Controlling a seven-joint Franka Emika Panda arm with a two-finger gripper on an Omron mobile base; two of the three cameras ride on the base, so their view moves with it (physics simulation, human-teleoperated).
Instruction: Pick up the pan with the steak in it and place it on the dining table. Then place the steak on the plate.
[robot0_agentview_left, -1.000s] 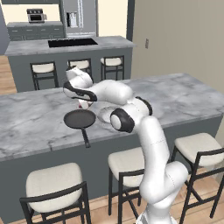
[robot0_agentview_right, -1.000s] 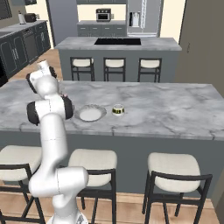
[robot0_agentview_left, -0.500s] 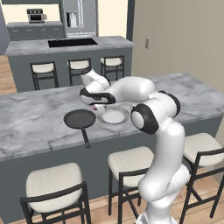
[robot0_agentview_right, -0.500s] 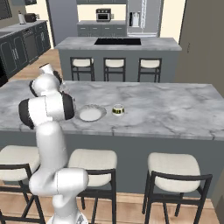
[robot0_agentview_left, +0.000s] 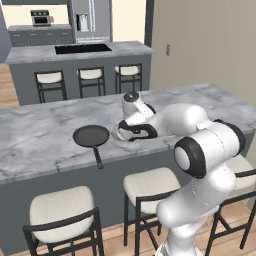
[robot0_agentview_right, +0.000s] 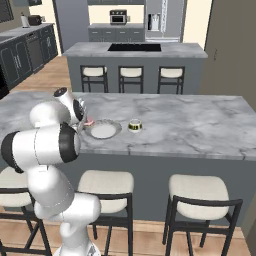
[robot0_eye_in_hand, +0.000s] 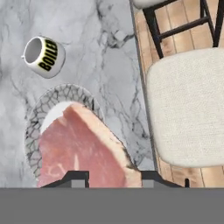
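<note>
Marble tabletop (robot0_agentview_left: 45, 135), stools along its near side. Claw (robot0_eye_in_hand: 114, 175) pinches steak (robot0_eye_in_hand: 81, 151), held above plate (robot0_eye_in_hand: 41, 109); pink edge also shows beside plate in right base view. Pan (robot0_agentview_left: 91, 136) sits on tabletop, just left of plate, handle toward stools. Mug (robot0_eye_in_hand: 43, 54) lies near plate.

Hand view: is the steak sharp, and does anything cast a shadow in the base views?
Hand view: steak looms large and slightly soft over the plate; mug lettering readable. Left base view: pan on the table crisp, no clear shadow. Right base view: flat, even light, no glare.
</note>
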